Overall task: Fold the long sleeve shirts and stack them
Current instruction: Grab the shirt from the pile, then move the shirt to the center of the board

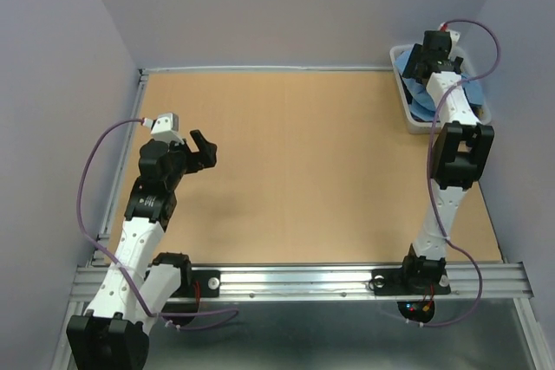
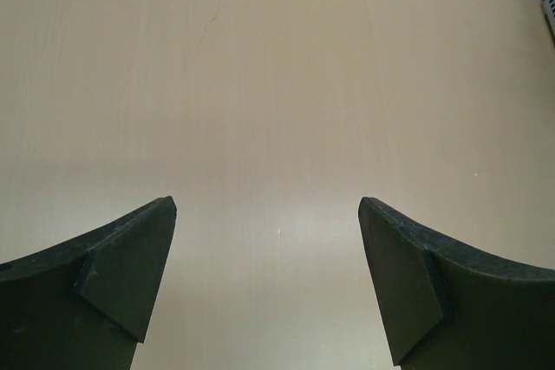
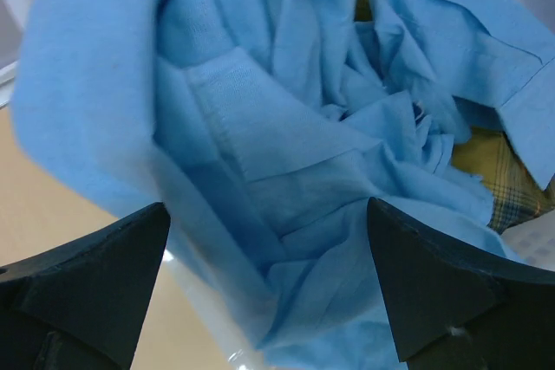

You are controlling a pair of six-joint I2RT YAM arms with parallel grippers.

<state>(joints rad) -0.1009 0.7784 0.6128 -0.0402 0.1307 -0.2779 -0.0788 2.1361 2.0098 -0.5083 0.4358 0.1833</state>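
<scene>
Top external view first: the big tan table (image 1: 303,179) has no shirt on it yet, and the white bin (image 1: 401,93) sits at the far right corner with the laundry inside. So I'd call this the very start, the pick-out step. On the right wrist camera the light blue shirt (image 3: 260,145) is a crumpled heap in that bin. It fills most of the frame, with a bit of yellow plaid cloth (image 3: 499,175) peeking out from under it on the right. My right gripper (image 3: 266,214) is poised right over the blue heap with its fingers spread wide, gripping nothing. I can't tell if the tips are brushing the fabric. My left gripper (image 2: 267,205) is way over on the left side of the table, also spread wide and holding nothing, just tabletop under it. How I'd play it: come straight down on the flat doubled band of cloth in the middle of the heap rather than a loose ruffle. Bite deep enough to catch only blue — not the plaid below — then lift straight up so the sleeves clear the bin wall before swinging toward mid-table. Going sideways too early would probably drag the bin along.
</scene>
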